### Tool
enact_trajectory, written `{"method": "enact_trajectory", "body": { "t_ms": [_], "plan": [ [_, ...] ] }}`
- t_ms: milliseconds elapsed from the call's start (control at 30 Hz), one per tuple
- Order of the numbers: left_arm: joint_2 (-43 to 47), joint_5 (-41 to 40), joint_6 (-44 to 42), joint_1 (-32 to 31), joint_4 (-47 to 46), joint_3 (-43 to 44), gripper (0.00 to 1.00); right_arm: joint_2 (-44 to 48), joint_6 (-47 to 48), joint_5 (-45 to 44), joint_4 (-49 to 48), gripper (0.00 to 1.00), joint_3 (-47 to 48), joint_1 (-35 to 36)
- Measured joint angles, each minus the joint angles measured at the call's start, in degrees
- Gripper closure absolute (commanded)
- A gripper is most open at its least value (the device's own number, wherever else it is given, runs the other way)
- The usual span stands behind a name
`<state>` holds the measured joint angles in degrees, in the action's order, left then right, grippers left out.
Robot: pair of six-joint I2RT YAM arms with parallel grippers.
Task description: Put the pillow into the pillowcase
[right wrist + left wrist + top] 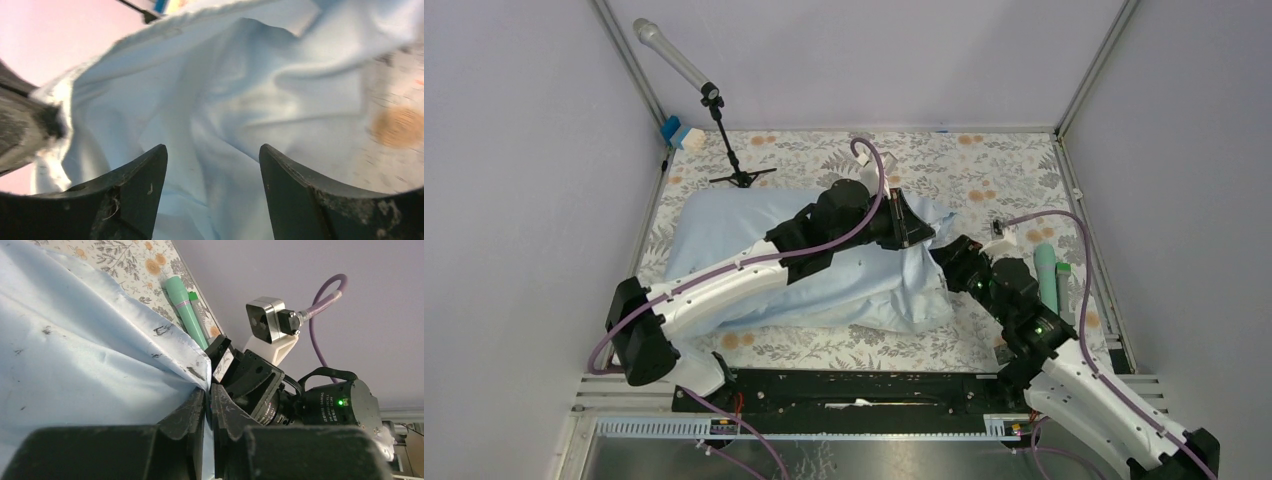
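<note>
We are seeing the large, wrinkled light-blue fabric pillowcase [724, 225] lying across the left and middle of the grey floral tablecloth [984, 160]. It is sitting puffed rather than flat. Its left edge is running near the left frame rail and its near edge is stopping short of the table's front.

The left gripper [902, 222] is reaching over the case to its right edge. In the left wrist view its fingers [192, 415] are squeezed almost together, pinching the cloth's hem [202, 371] between them.

The right gripper [946, 252] is sitting just beside that same edge. Its claw [212, 160] is spread wide, with blue folds [225, 100] filling the view ahead and nothing gripped.

Open cloth is showing along the far side, broken by a black microphone stand [719, 110] at the far left. The right strip is tighter, holding the right arm and a mint-green tube and a clear, green-capped one by the right rail.

The pillow is not showing anywhere. No cream fabric is visible, so we cannot tell whether it is inside. The left arm is covering the middle of the case, and the right wrist view is blurred at its edges.
</note>
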<state>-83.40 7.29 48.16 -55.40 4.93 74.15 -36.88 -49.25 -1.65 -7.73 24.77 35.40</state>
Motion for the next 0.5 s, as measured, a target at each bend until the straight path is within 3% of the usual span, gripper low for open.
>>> {"method": "enact_trajectory", "body": {
  "t_ms": [267, 367, 500],
  "plan": [
    [-4.42, 3.37, 0.61, 0.0, -4.13, -1.07, 0.82, 8.59, 2.93, -12.5, 25.83, 0.22, 2.93, 0.07],
    [-9.42, 5.05, 0.63, -0.42, -5.16, -0.39, 0.69, 11.19, 4.74, -18.25, 33.38, 0.12, 7.8, 0.09],
    [-16.94, 6.38, 0.26, -2.14, -4.98, 0.94, 0.44, 11.78, 8.15, -24.5, 36.22, 0.02, 15.67, 0.09]
  ]
}}
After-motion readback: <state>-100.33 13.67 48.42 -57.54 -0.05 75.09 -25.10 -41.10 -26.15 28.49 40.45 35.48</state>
